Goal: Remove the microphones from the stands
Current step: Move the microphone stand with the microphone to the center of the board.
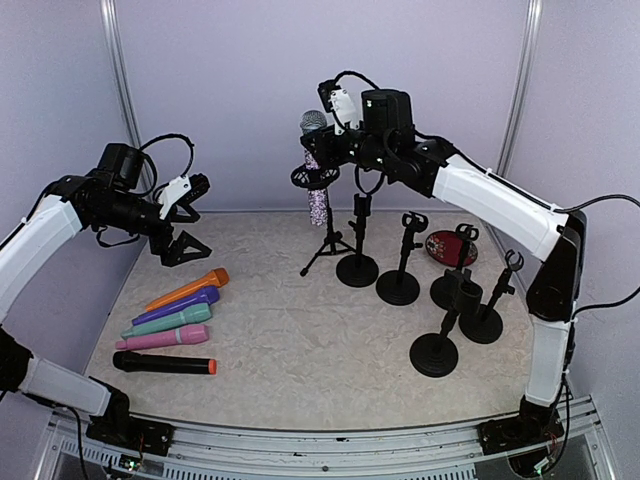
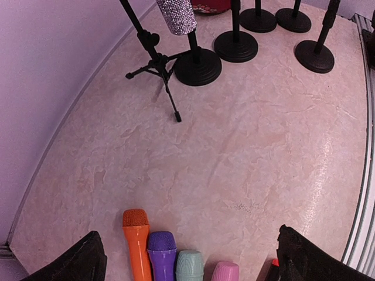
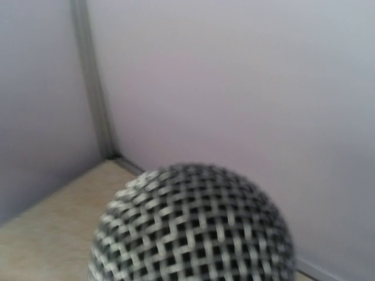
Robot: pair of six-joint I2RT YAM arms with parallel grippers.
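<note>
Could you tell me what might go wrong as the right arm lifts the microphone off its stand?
The right pincer sits high at the microphone, far above the thin tripod stand; a sideways pull could tip it. If it tips, it would likely hit the round-base stand right beside it.

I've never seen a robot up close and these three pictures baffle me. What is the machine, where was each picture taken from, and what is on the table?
It is two jointed arms fixed at the near edge of the table, each ending in two jaws. The wide picture looks down from above and behind; the other two come from cameras on the wrists. The left arm hangs with jaws open above five microphones lying in a row. The right arm reaches to a glittery microphone standing in a tripod stand; its camera sees only the blurred mesh head. Its jaws grip the microphone. Several empty round-based stands stand nearby.
</note>
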